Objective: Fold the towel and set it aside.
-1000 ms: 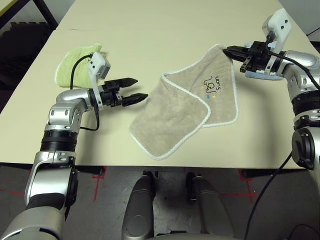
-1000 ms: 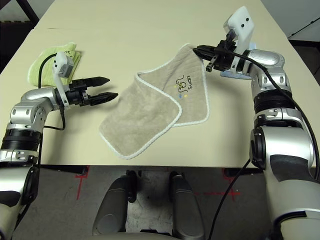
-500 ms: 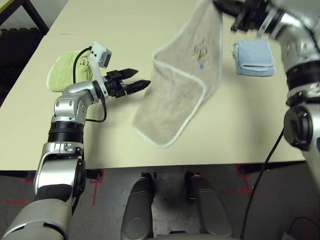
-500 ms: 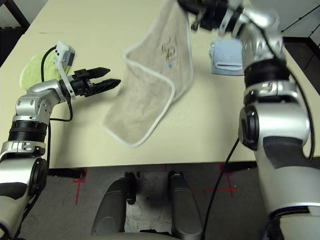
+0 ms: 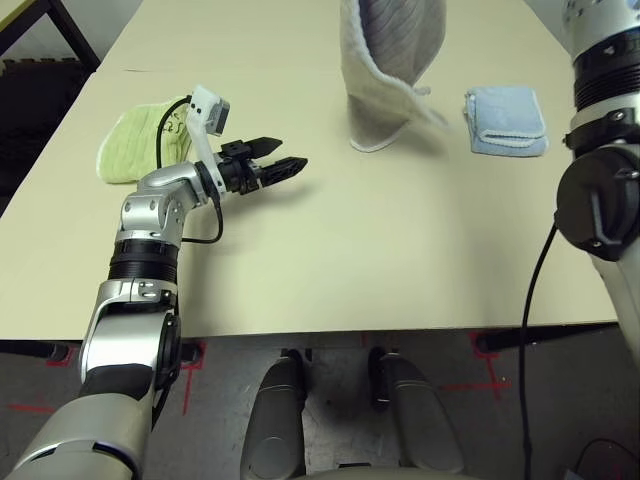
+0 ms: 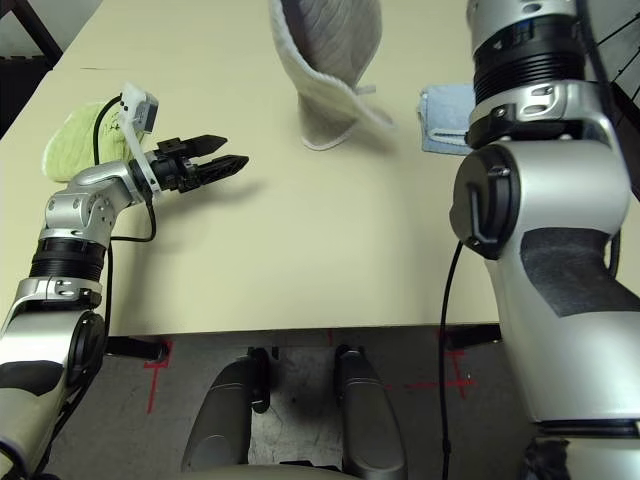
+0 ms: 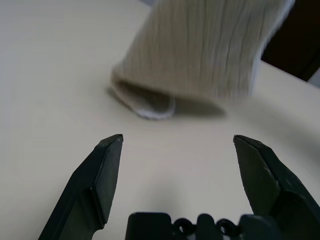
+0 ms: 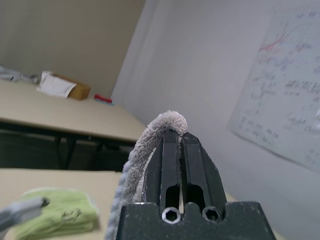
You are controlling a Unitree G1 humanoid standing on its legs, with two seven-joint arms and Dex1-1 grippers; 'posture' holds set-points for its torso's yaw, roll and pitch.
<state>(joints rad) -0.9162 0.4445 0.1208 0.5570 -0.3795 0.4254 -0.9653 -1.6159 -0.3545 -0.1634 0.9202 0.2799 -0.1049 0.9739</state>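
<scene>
Left eye view, read from the left side across: a lime-green towel (image 5: 140, 143) is seen bunched on the table (image 5: 330, 260) near its left edge. Just to its right the left gripper (image 5: 288, 166) is held level above the tabletop, pointing toward the middle of the table, with its two black fingers spread wide apart and nothing between them. In the left wrist view the same fingers (image 7: 102, 172) are seen standing well apart over bare table, and the lower end of the beige towel (image 7: 200, 55) is seen beyond them, not touched by them.

Toward the middle, the beige towel (image 5: 390, 70) is seen hanging from above the upper edge of the picture. Its white-edged lower fold lies close to the tabletop; whether it touches the surface cannot be told. The towel is well apart from the left gripper.

To the right, a light blue towel (image 5: 506, 119) is seen folded flat on the table, just beside the hanging towel's lower end. The silver right arm (image 5: 600, 160) is seen rising past it at the right edge.

In the right wrist view the right gripper (image 8: 180, 150) is seen with its fingers pressed together, clamped on the towel's edge, which loops over the fingertips.
</scene>
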